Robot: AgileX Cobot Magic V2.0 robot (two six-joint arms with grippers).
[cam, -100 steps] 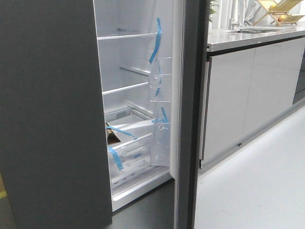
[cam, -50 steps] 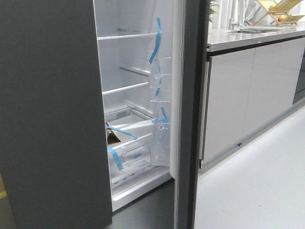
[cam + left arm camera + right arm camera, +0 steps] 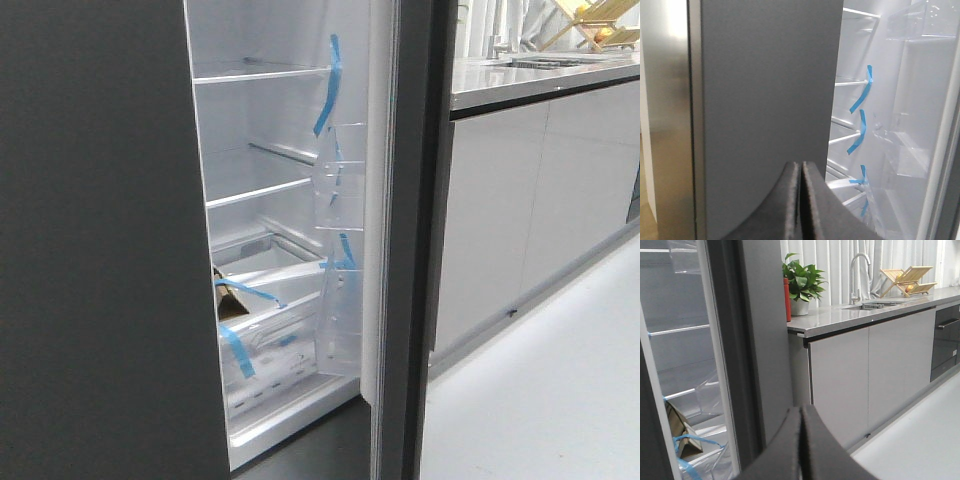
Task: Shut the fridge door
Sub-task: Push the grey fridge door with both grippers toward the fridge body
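The fridge door (image 3: 415, 250) stands open, seen almost edge-on: a tall dark grey slab with a pale gasket rim, white lining and clear bins (image 3: 340, 260) stuck with blue tape. Its grey face shows in the right wrist view (image 3: 765, 330), its bins in the left wrist view (image 3: 905, 150). My left gripper (image 3: 800, 167) is shut and empty, in front of the other plain dark grey panel (image 3: 765, 100). My right gripper (image 3: 801, 411) is shut and empty, near the door's outer face, apart from it. Neither gripper shows in the front view.
The plain dark panel (image 3: 100, 250) fills the left. Inside the fridge are shelves, taped drawers and a cardboard piece (image 3: 228, 300). Glossy cabinet doors (image 3: 520, 200) under a counter (image 3: 840, 317) stand right, with a plant (image 3: 802, 282), red bottle (image 3: 787, 300), tap (image 3: 857, 275) and dish rack (image 3: 907, 277). Pale floor (image 3: 560, 380).
The front view has shifted: the fridge and cabinets appear slightly larger and the door edge sits further right. The door's opening looks the same.
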